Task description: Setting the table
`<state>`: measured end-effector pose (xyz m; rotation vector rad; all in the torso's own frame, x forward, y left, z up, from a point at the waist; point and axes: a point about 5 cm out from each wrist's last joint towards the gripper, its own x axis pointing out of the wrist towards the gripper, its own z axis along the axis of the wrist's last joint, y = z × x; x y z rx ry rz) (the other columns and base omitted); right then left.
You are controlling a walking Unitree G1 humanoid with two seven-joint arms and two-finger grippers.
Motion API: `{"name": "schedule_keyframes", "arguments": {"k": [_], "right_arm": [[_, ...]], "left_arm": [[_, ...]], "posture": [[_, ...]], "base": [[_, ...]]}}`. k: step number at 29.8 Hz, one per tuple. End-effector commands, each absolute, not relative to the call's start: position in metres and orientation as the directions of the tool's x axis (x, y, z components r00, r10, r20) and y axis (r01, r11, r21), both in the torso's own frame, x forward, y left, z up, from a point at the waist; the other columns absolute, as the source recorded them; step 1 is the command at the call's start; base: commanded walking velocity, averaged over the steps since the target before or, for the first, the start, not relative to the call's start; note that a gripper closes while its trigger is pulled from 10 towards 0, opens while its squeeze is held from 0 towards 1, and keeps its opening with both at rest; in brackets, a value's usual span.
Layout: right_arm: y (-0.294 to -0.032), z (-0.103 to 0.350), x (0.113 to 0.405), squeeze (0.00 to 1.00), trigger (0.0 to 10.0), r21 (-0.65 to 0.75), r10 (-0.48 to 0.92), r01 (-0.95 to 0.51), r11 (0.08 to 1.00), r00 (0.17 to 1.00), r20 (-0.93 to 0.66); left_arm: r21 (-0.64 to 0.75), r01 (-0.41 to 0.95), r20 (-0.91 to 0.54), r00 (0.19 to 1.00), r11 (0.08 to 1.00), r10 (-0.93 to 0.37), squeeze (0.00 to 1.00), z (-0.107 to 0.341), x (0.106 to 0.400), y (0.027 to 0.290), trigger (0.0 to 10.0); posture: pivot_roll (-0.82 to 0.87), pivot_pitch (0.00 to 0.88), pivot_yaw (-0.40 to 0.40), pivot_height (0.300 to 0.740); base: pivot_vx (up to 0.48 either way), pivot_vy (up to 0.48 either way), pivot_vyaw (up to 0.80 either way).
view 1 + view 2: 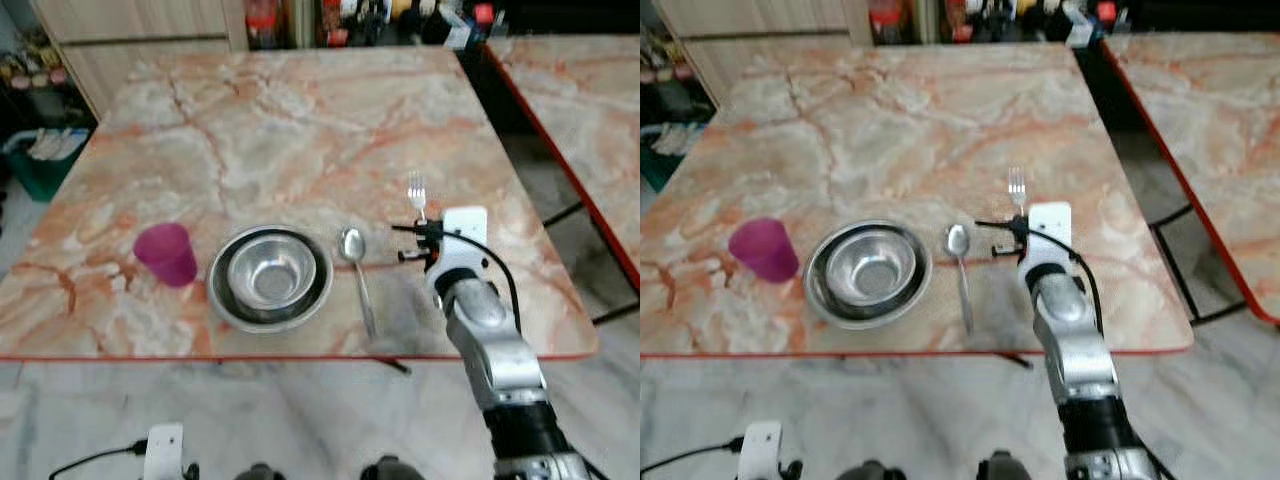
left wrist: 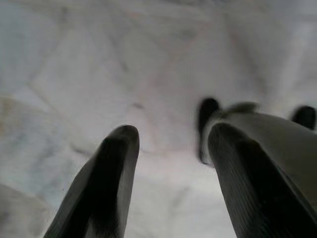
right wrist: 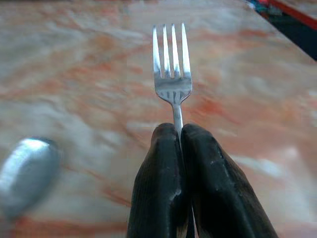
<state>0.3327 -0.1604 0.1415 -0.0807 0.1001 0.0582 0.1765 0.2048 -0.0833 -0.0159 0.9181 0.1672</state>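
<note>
My right gripper is shut on a metal fork, whose tines point away from me over the marble table. It hovers just right of a spoon that lies beside a steel bowl. The bowl rests on a steel plate. A purple cup stands left of the bowl. In the left wrist view my left gripper hangs open over the pale floor.
A second marble table with a red edge stands to the right across a narrow gap. Bottles and jars crowd the far edge. A green bin sits at the left.
</note>
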Motion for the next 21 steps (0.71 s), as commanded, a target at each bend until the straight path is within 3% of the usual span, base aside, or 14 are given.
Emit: {"name": "schedule_keyframes", "arguments": {"k": [1,21], "right_arm": [[-0.155,0.141,0.333,0.0,10.0,-0.072,0.075,-0.082,0.994,0.993,-0.094],[-0.14,0.132,0.344,0.0,10.0,0.017,0.149,-0.148,0.989,0.982,-0.12]], "left_arm": [[0.072,-0.16,-0.818,0.555,0.985,0.15,0.0,-0.088,0.166,0.211,10.0],[0.076,-0.155,-0.828,0.54,0.985,0.149,0.0,-0.089,0.162,0.214,10.0]], "posture": [[0.01,0.186,0.015,0.711],[0.02,0.16,0.01,0.711]], "base": [[0.0,0.0,0.0],[0.0,0.0,0.0]]}}
